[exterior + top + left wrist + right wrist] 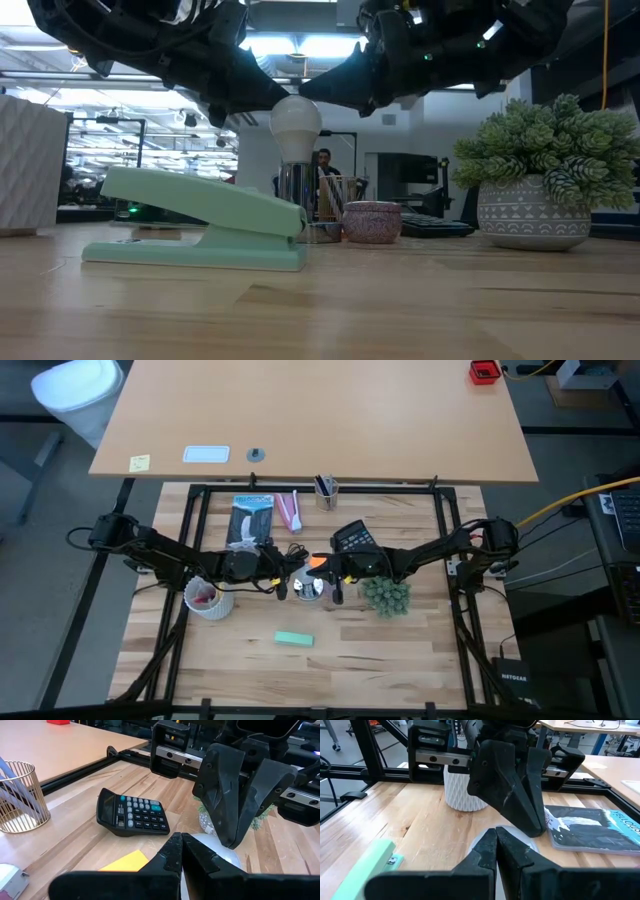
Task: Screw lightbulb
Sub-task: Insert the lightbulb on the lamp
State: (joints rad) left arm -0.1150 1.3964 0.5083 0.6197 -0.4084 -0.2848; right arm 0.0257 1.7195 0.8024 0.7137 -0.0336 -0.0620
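The frosted-white lightbulb (296, 122) stands upright, its base down in a shiny metal socket (297, 203) at the table's middle (308, 588). My left gripper (283, 577) comes in from the table's left with its fingers shut, and their tips are at the bulb's upper left side. My right gripper (334, 576) comes in from the table's right, also shut, with its tips at the bulb's upper right side. Each wrist view shows the bulb's white dome (220, 854) (522, 844) just past its own shut fingers, with the other gripper behind it. My left gripper has its shut fingertips (262, 101) against the dome's upper left side (277, 112), slanting down from the table's left. The bulb stays upright in the socket. My right gripper has its shut fingertips (326, 93) against the dome's upper right side (316, 108), slanting down from the table's right.
A black calculator (352, 538) and a potted plant (386, 596) lie right of the socket. A mint stapler (293, 639) lies nearer the front edge and a white ribbed cup (208, 598) to the left. A wire pen holder (326, 490) and a blue packet (250, 518) are at the back.
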